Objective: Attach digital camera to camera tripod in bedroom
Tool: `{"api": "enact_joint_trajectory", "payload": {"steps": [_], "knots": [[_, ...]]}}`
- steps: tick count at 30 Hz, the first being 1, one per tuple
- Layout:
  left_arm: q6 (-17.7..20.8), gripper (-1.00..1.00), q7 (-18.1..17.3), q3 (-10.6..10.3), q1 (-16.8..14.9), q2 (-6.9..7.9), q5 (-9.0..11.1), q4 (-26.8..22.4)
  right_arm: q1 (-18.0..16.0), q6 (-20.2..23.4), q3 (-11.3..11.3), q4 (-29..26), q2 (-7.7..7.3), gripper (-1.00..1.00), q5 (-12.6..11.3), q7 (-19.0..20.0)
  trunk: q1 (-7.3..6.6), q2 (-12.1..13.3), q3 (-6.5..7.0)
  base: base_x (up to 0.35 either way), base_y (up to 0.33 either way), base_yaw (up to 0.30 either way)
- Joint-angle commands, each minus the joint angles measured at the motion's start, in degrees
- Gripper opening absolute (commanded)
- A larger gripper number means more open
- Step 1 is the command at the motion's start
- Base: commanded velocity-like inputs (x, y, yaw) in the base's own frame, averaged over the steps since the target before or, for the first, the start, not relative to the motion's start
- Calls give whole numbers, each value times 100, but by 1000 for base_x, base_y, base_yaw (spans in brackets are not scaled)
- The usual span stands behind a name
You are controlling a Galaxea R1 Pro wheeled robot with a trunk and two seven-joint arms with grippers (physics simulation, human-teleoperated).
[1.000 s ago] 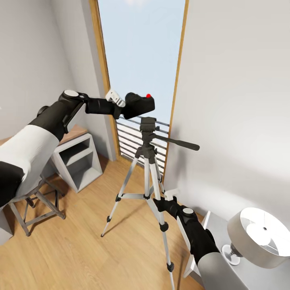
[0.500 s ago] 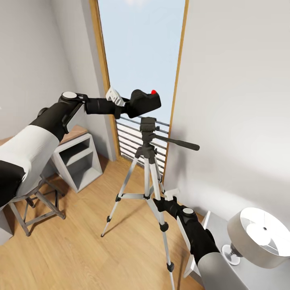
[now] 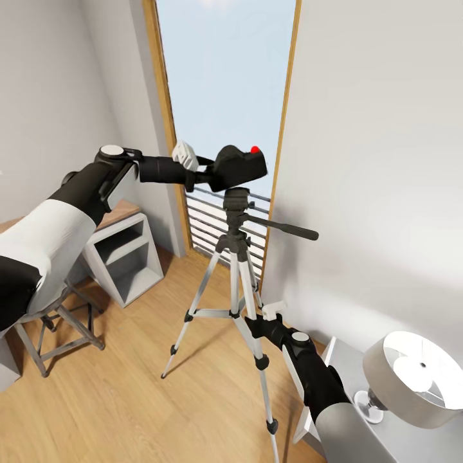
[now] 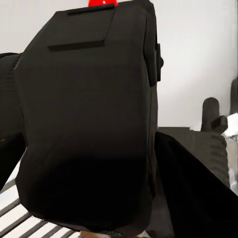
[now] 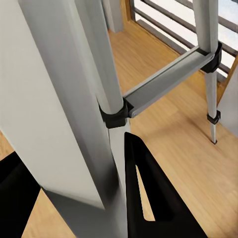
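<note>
The black digital camera [image 3: 242,168], red button on top, sits in my left gripper [image 3: 212,172], which is shut on its near end. It hangs directly over the black head [image 3: 236,198] of the camera tripod [image 3: 239,270]; whether they touch I cannot tell. In the left wrist view the camera [image 4: 89,124] is very close, with black fingers [image 4: 191,183] beside it. My right gripper [image 3: 249,323] is low down, shut around a silver tripod leg [image 5: 94,74]; the gripper [image 5: 82,198] has a finger on each side of the leg.
The tripod stands in front of a tall wood-framed window [image 3: 225,83] with a railing [image 3: 204,222]. The long black handle [image 3: 283,228] points right toward the grey wall. A grey cube shelf [image 3: 122,254] and a stool [image 3: 54,321] are at the left. A lamp [image 3: 411,376] sits at lower right.
My left arm has carried the camera to the right, from left of the tripod head to right above it. The right arm and the tripod have not moved.
</note>
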Motion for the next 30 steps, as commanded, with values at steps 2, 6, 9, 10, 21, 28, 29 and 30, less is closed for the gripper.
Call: {"api": "enact_joint_trajectory", "payload": {"steps": [2,6,9,10,21,28,29,30], "knots": [[39,-100,-149,-32,-9,8,39,-49,-1,46,-20,347,4,-100,93,39,2,-6,-9,0,0,0],[26,-100,-220,-36,-9,0,20,-157,-1,46,-20,347,4,-100,93,38,2,-6,-9,0,0,0],[23,-100,-240,-41,-9,-8,14,-194,-1,46,-20,347,4,-100,93,38,2,-6,-9,0,0,0],[26,-100,-244,-44,-9,-5,12,-206,-1,46,-20,347,4,-100,93,37,2,-6,-9,0,0,0],[100,-100,-316,-36,-631,-10,-890,115,-1,37,-20,347,4,-100,92,38,2,-6,-9,0,0,0],[103,-100,-594,-40,-952,-140,-910,360,-1,37,-20,347,4,-100,93,37,2,-6,-9,0,0,0],[101,-100,-635,-42,-960,-139,-912,372,-1,37,-20,347,4,-100,93,37,2,-6,-9,0,0,0],[93,-100,-696,-45,-972,-133,-914,390,-1,37,-20,347,4,-100,93,37,2,-6,-9,0,0,0]]}}
